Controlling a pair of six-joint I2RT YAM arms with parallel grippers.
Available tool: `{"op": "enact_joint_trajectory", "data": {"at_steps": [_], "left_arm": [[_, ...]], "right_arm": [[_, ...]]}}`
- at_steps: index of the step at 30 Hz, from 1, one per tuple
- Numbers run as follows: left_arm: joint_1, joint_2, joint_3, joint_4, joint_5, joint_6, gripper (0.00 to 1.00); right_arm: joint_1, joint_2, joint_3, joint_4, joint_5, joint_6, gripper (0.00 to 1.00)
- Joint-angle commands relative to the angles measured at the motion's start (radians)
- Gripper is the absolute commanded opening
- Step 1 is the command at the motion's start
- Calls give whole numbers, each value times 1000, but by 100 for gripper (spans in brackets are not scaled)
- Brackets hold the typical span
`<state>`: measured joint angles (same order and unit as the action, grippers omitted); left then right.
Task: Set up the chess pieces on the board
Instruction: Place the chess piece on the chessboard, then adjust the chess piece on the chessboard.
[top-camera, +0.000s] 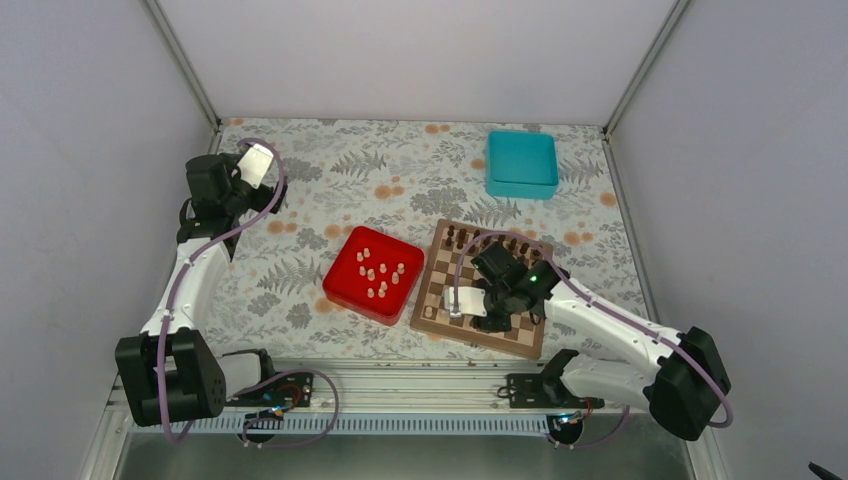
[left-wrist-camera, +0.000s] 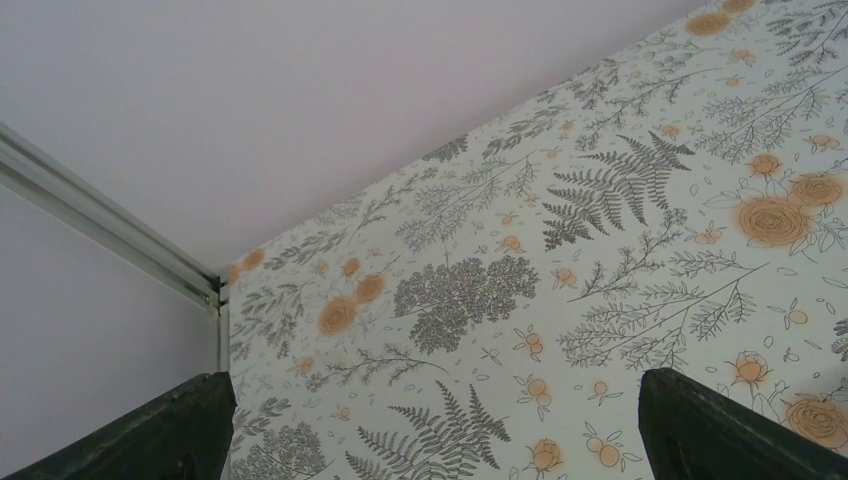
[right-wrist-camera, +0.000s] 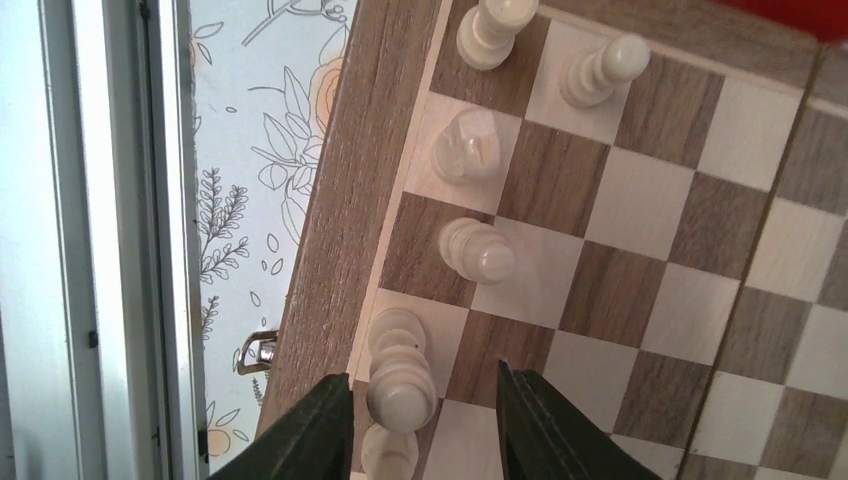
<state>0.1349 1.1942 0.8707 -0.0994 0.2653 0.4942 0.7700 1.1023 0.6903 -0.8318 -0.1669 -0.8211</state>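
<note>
The board (top-camera: 425, 322) lies right of centre, with dark pieces (top-camera: 490, 240) along its far rows. My right gripper (top-camera: 476, 312) hangs low over its near-left corner. In the right wrist view the gripper (right-wrist-camera: 425, 385) stands open around a pale chess piece (right-wrist-camera: 400, 385) upright by the board's edge (right-wrist-camera: 345, 200), with a gap on each side of the piece. More pale pieces (right-wrist-camera: 478, 250) stand in the edge row and one (right-wrist-camera: 603, 68) beside it. Several pale pieces (top-camera: 378, 272) lie in the red tray (top-camera: 345, 290). My left gripper (top-camera: 255, 165) is open at the far left, empty (left-wrist-camera: 435, 400).
A teal box (top-camera: 521, 163) sits at the back right. The red tray lies directly left of the board. Grey walls close in the table on three sides, and a metal rail (right-wrist-camera: 120, 240) runs along the near edge beside the board.
</note>
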Motion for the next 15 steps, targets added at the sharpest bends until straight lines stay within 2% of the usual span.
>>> {"op": "enact_joint_trajectory", "data": {"at_steps": [1,6,15], "left_arm": [[6,-10,-1,2,23,14,100],[6,-16,-1,2,28,13,100],[6,-27,-4,5,31,14,100]], "right_arm": [[-5,-16,66,-22,-43,0,40],[-5,31,123,-26,-94,2,42],[-5,145,153,18,-93,-9,39]]}}
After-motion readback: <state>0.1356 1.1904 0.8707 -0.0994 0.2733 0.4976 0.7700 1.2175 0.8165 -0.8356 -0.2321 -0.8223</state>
